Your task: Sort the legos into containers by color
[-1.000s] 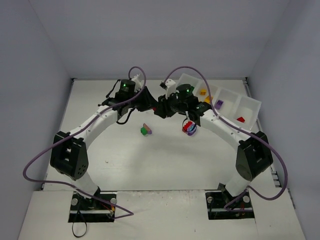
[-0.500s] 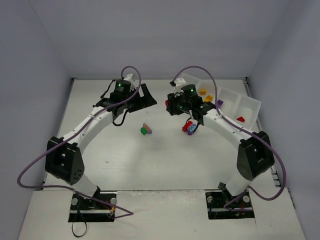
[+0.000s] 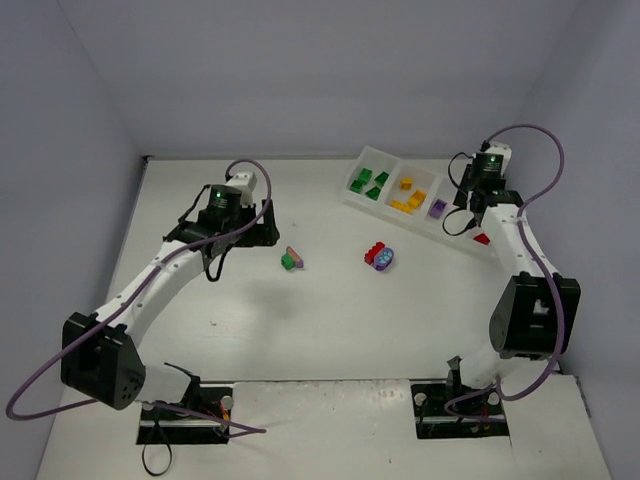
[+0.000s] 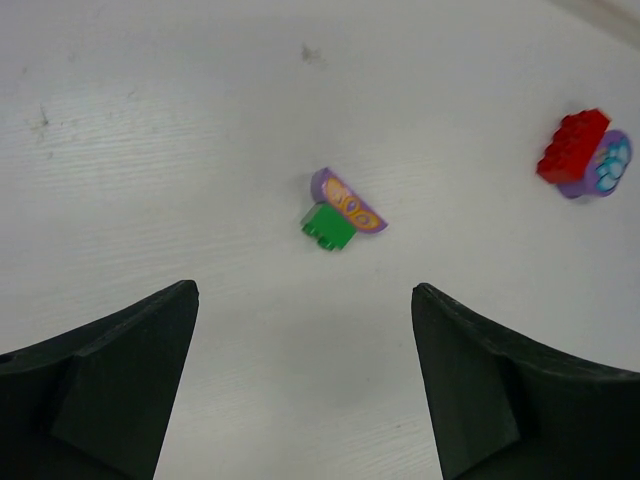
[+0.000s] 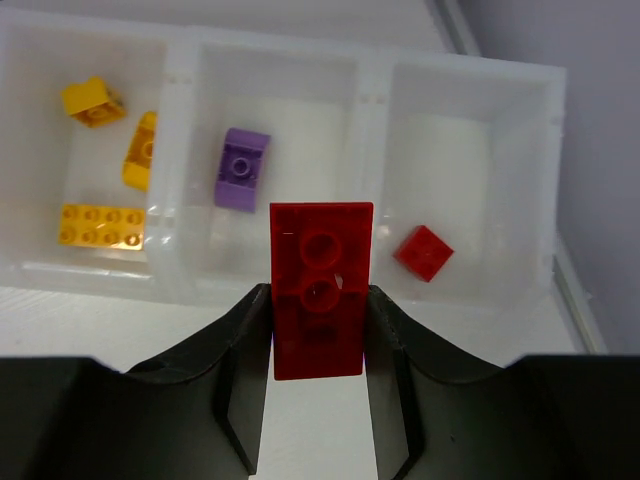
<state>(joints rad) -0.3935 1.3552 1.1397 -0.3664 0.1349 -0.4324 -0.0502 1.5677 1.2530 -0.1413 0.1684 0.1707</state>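
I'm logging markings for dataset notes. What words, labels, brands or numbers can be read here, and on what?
None readable in any view.
On the half-round purple piece: orange printed marks, a pattern, not legible letters.
On the rounded purple piece: pale blue print, no letters.
On the held red brick: studs too blurred for any lettering.

Both arms are showing white links with black joint housings: left arm [image 3: 165, 270], right arm [image 3: 515, 235]. Purple cable [image 3: 522, 127] is looping off each. Green LED [image 3: 213, 196] is glowing near each wrist. Pincer fingers [image 4: 110, 390] are looking matte black and wedge-shaped.
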